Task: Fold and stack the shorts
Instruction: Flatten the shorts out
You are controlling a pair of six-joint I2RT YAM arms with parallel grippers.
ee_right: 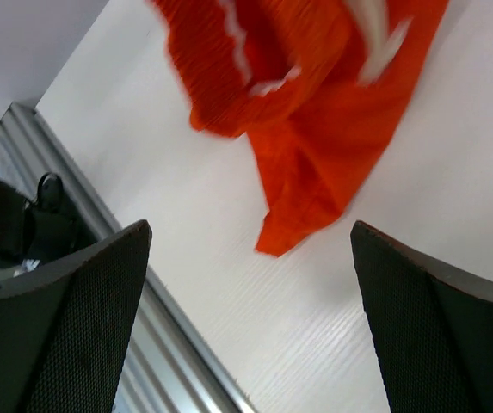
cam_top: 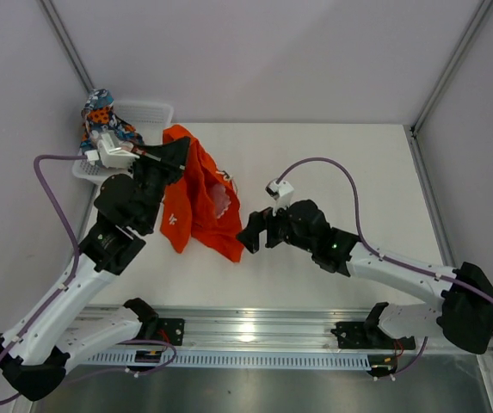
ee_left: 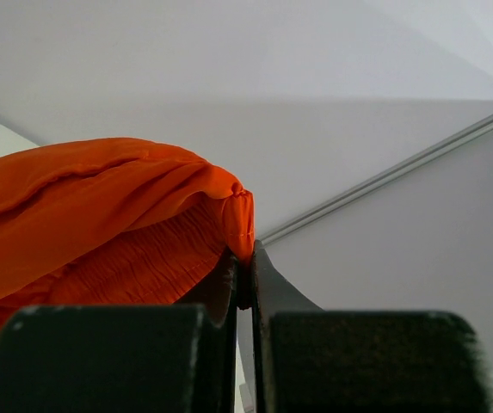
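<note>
The bright orange shorts (cam_top: 201, 200) hang crumpled over the left half of the table, lifted at their top end. My left gripper (cam_top: 175, 148) is shut on a fold of them, seen in the left wrist view (ee_left: 240, 225). My right gripper (cam_top: 253, 232) is open and empty, just right of the shorts' lower corner (ee_right: 302, 206). The cartoon-print shorts (cam_top: 101, 114) lie bunched on the white mesh basket (cam_top: 153, 114) at the far left.
The basket stands at the table's back left corner against the wall. A metal rail (cam_top: 255, 331) runs along the near table edge. Bare white tabletop (cam_top: 349, 172) lies right of the shorts.
</note>
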